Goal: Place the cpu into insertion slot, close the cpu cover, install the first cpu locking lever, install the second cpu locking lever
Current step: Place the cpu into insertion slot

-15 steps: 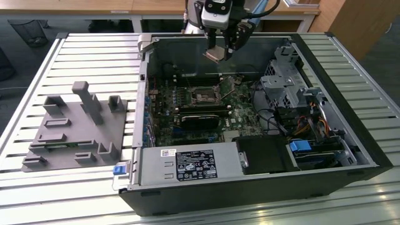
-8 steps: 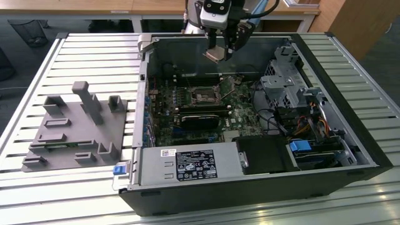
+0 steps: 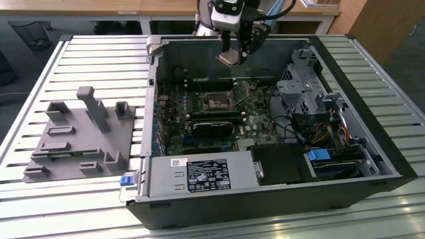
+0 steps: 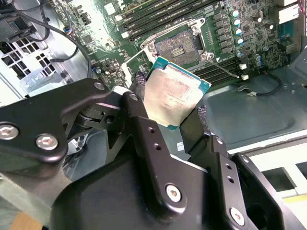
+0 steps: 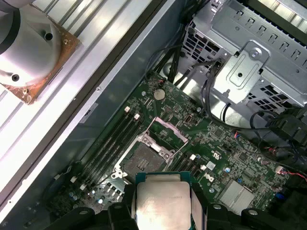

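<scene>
The end effector (image 3: 234, 56) is clamped on the cpu (image 3: 229, 58). In both wrist views its two black fingers (image 4: 138, 93) press on opposite edges of the pale metal square, and the cpu's (image 4: 175, 98) silvery-beige top faces the cameras. The cpu is held in the air over the open computer case (image 3: 265, 209), clear of the green circuit board (image 3: 199, 134) below it.

In the exterior view the insertion slot (image 3: 217, 103) lies at about 6 o'clock from the end effector, well apart from the cpu. The slot (image 5: 142, 163) is open and empty in the first wrist view — a dark square with a thin metal rim. The cpu cover (image 5: 170, 130) stands raised just beside it, on the side away from the held cpu (image 5: 163, 203). Long black memory slots (image 5: 108, 141) run along one side of the slot, and a silvery drive cage (image 5: 249, 72) sits near the board's far edge.

The case lies on a slatted table (image 3: 99, 59). A grey fixture block (image 3: 79, 139) rests on the table at about 9 o'clock from the case — toward the exterior view's left.
</scene>
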`<action>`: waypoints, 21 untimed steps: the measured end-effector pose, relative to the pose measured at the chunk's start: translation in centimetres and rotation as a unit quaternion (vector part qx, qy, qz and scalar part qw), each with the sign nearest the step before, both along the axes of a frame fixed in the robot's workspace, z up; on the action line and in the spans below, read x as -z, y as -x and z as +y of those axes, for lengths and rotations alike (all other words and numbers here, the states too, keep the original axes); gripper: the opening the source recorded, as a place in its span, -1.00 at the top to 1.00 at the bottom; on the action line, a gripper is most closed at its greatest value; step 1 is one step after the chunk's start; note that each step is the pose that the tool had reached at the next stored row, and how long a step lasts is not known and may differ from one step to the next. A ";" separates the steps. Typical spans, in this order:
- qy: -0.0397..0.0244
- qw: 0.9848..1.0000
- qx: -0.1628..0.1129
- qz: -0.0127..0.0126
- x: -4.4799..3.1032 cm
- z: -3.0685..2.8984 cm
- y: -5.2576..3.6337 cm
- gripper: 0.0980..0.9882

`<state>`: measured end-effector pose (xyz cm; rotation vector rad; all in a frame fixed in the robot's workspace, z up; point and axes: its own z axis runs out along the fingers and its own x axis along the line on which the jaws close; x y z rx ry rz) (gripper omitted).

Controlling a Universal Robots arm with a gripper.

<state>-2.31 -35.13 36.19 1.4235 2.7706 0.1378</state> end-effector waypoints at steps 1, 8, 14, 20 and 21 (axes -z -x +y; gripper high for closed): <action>0.000 1.000 0.002 0.000 0.00 0.00 0.00 0.00; 0.000 1.000 0.012 0.000 0.02 0.00 0.00 0.00; 0.000 1.000 0.021 0.000 0.04 0.00 0.00 0.00; 0.000 1.000 0.030 0.000 0.06 0.00 0.00 0.00; 0.000 0.999 0.032 0.000 0.06 0.00 0.00 0.00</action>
